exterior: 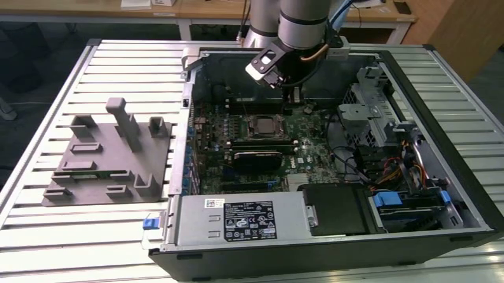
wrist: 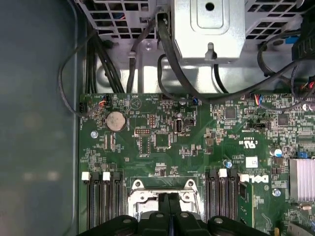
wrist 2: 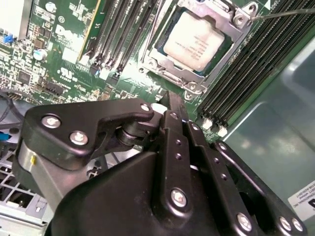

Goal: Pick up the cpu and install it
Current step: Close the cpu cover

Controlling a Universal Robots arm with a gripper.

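Inside socket frame [wrist 2: 157, 64]: cpu [wrist 2: 194, 42] seated; tool [wrist 2: 172, 103] closed, hovering clear above.

silver square cpu [wrist 2: 197, 42], flat, seated in motherboard socket [wrist 2: 224, 17]

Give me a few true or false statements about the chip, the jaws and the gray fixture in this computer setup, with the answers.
1. The silver chip lies in the socket on the green board. True.
2. The jaws are holding the chip. False: they are shut on nothing, clear of the chip.
3. The computer case is open, with its board exposed. True.
4. The gray fixture lies inside the case. False: it lies on the table beside the case, on the exterior view's left.
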